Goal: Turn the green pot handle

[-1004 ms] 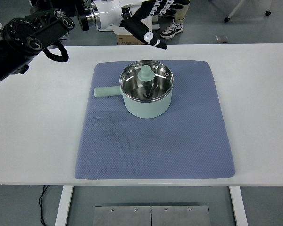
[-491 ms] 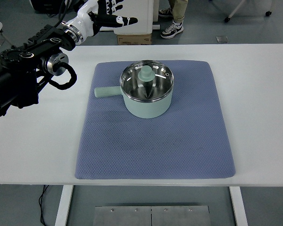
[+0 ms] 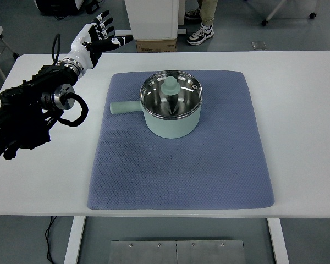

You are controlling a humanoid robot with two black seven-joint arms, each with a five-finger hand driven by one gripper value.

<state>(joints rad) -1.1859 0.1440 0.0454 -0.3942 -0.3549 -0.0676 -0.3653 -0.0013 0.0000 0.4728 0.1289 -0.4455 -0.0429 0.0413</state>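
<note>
Fingers: left hand (image 3: 99, 37) spread, grasping nothing, at 10 o'clock past the desk's (image 3: 38, 176) far edge.
Green pot (image 3: 170, 107): upright on the blue mat (image 3: 181, 159), toward 12 o'clock.
Handle (image 3: 125, 107): points to 9 o'clock, untouched.
Lid knob (image 3: 170, 84): on top of the pot.

We see a pale green pot (image 3: 171, 113) standing upright on the far half of a blue-grey mat (image 3: 181, 165), shiny steel inside, its stubby green handle (image 3: 124, 108) pointing left, level with the table.
</note>
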